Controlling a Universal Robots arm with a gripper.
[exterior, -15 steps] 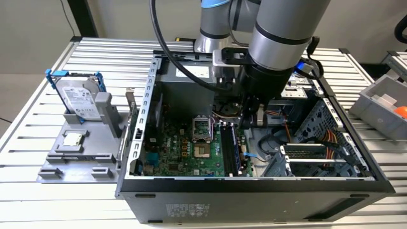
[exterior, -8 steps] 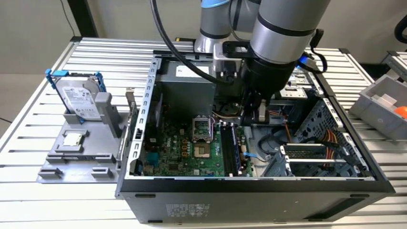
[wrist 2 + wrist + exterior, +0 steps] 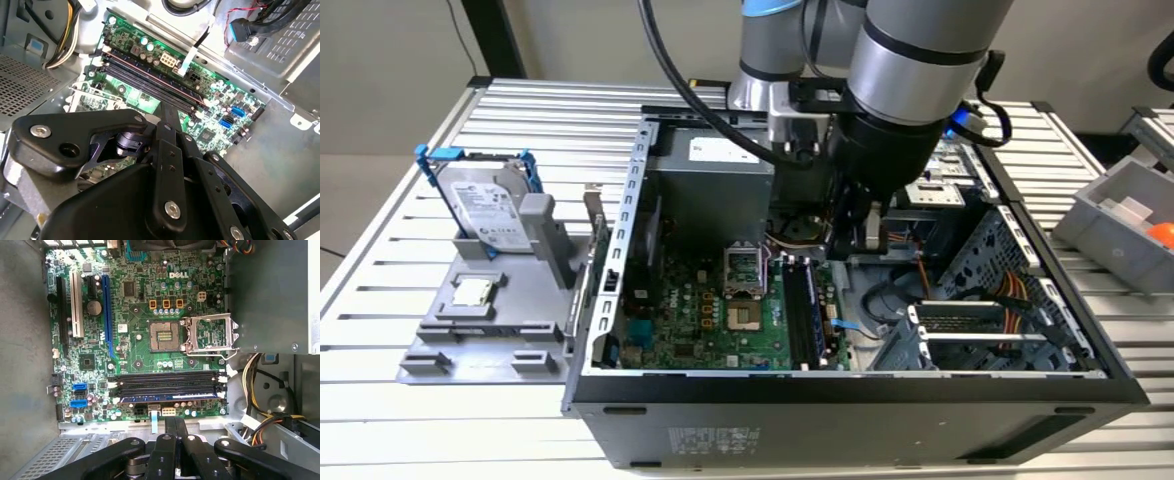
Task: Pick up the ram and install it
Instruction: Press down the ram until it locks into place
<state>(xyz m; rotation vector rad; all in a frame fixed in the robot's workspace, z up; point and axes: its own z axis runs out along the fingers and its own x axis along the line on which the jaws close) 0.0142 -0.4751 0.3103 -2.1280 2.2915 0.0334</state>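
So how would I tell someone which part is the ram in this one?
Inside the open computer case, find the green motherboard and the bank of long parallel slots beside the square processor socket. The ram is the long thin stick seated in the slot farthest from that socket. It looks bluish with a pale strip, while the neighbouring slots are bare and black.

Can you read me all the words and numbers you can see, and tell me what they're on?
Hard drive sticker: too small to read.
Power supply label: too small to read.
Computer case sticker: blurred.
Motherboard: a white maker's mark; the rest too tiny.
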